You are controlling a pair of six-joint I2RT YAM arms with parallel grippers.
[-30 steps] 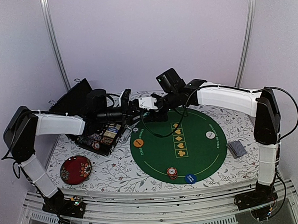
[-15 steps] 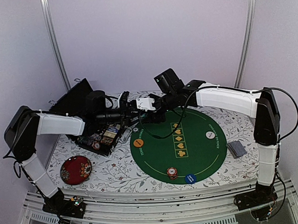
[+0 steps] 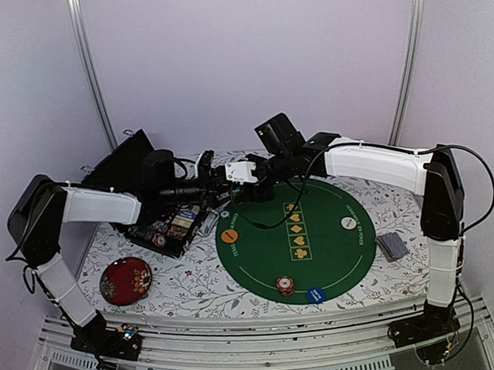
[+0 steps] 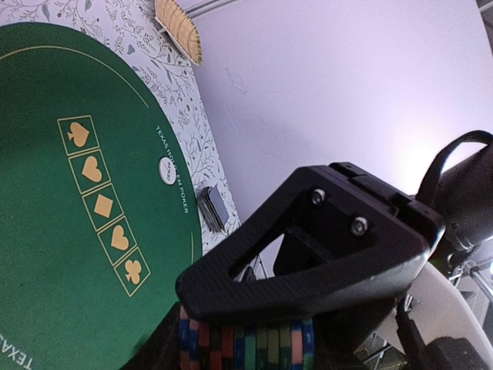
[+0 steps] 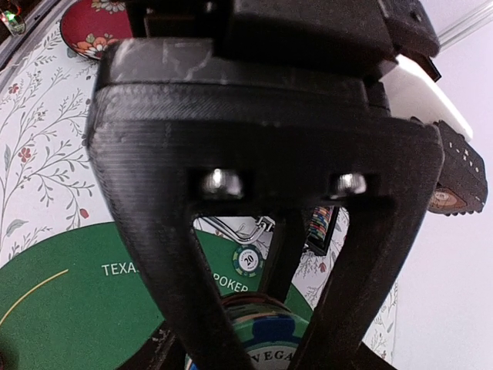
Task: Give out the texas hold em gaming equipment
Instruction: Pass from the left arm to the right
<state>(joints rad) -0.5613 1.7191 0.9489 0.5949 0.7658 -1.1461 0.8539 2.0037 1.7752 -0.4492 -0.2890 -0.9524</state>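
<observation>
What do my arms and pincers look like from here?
The left arm and right arm have white shells, black joints and looping black cables. The left pincer and right pincer are matte black ribbed plastic with triangular cut-outs and silver screws.

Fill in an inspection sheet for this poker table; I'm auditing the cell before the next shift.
Surface: floral cloth with green mat.
Job's things: orange disc, white disc, blue disc, chip stack on mat; cards on cloth beside it.
Clutter: red dish, open case, woven piece.
Claws: left claw shut on held chips; right claw meets it, state unclear.
Cables: black cable loops over mat.
Surroundings: white walls, metal poles.
</observation>
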